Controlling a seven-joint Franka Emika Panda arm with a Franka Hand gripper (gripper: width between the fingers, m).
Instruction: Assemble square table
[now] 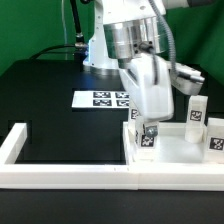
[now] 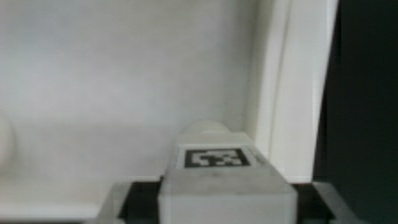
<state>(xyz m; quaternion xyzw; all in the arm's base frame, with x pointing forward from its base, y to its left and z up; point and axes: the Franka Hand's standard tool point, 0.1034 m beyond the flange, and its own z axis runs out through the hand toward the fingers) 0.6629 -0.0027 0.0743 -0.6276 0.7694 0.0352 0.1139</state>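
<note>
Square top (image 1: 175, 145) is lying flat at the bench's (image 1: 50, 95) front-right area, tucked inside the corner of the long white bar frame (image 1: 70, 172) running along the front edge. You're holding one leg block (image 1: 148, 135) directly over it, tag facing the exterior camera. The wrist view is showing the same leg (image 2: 217, 160) seated between the end effector's fingers (image 2: 139, 200), so the end effector (image 1: 150, 128) is closed on that leg.

Key relation: the top is sitting straight below the end effector, and the leg's long axis is running roughly vertical, in line with the fingers. In the wrist view the leg's free end is pointing at the top's surface (image 2: 125, 90), close beside the raised rim (image 2: 281, 80). I can't tell whether it's touching yet, and no socket is showing under it.

Judging from this, you're partway through leg insertion; next move is opening the fingers to let go of the leg and re-grip it.

Two more leg blocks (image 1: 193, 116) are standing toward the bench's right edge, near the top's far side. Marker board (image 1: 103, 98) is lying mid-bench, well apart.
</note>
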